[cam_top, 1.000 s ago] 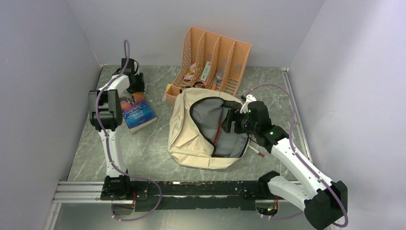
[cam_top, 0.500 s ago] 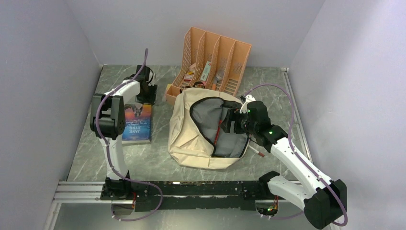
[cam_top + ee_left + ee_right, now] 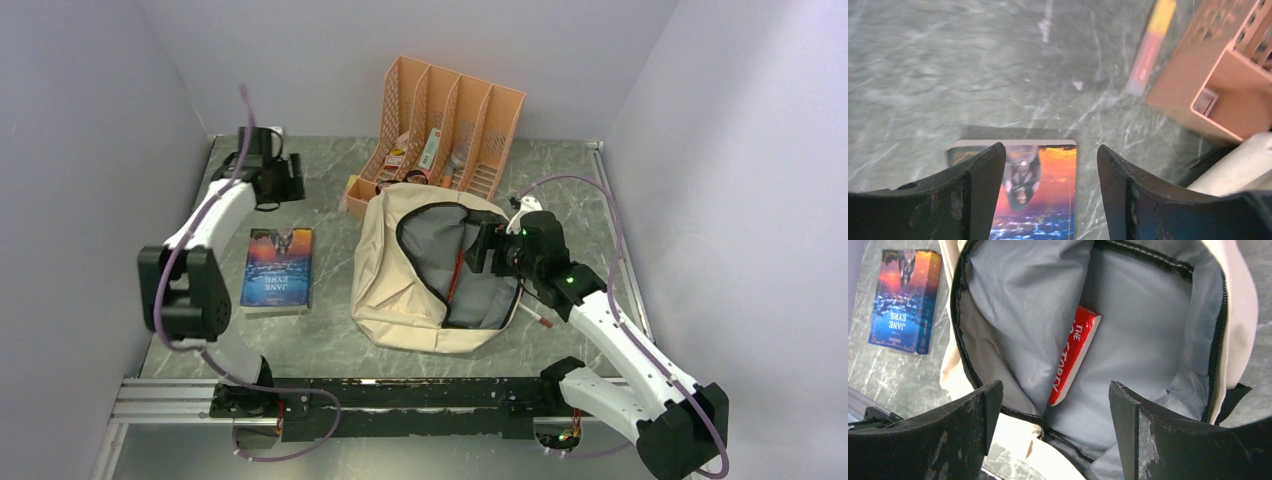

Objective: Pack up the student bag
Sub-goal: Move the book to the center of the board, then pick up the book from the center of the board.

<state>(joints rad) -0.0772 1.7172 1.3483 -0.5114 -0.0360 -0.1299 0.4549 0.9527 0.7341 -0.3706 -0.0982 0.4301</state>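
Squarely beneath the open right jaws lies the student bag point(image 3: 385, 280); open left jaws hang well apart.

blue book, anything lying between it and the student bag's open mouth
Nothing visible does. Only bare table separates the blue book from the student bag, whose mouth lies unzipped; a red book already sits inside.

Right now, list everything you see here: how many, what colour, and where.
student bag: one, beige, grey lining, table centre, unzipped
red book: one, red, inside the bag
Jane Eyre book: one, blue-orange, flat, left of bag
file organizer: one, orange, behind the bag
table: one, grey marbled, under everything
left hand: one, black, open, above table near that book's far end
right hand: one, black, open, over bag's opening
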